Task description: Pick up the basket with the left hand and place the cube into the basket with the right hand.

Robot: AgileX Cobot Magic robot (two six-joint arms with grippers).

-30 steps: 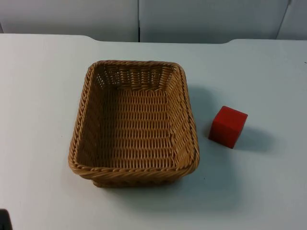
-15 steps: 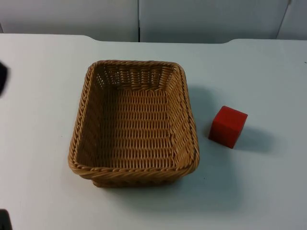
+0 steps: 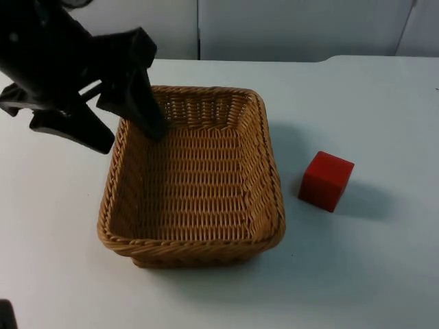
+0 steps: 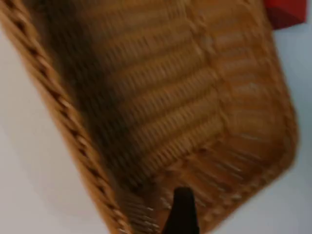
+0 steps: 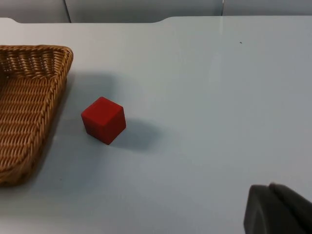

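A woven brown basket (image 3: 264, 164) stands on the white table, upright and with nothing in it. My left gripper (image 3: 127, 134) hangs over its far left corner, open, one finger inside the rim and the other outside the left wall. In the left wrist view the basket's wall (image 4: 73, 126) is blurred, with a black fingertip (image 4: 181, 214) in front of it. The red cube (image 3: 326, 180) rests on the table right of the basket, apart from it; the right wrist view has the cube (image 5: 103, 120) beside the basket's rim (image 5: 58, 51). My right gripper is shut and waits well back from the cube.
The grey partition wall (image 3: 288, 27) closes the table's far edge. Bare white table (image 3: 370, 274) lies to the right of the cube and in front of the basket.
My left arm has swung in from the left edge to the basket's far left corner, and its gripper has opened. Basket and cube have not moved.
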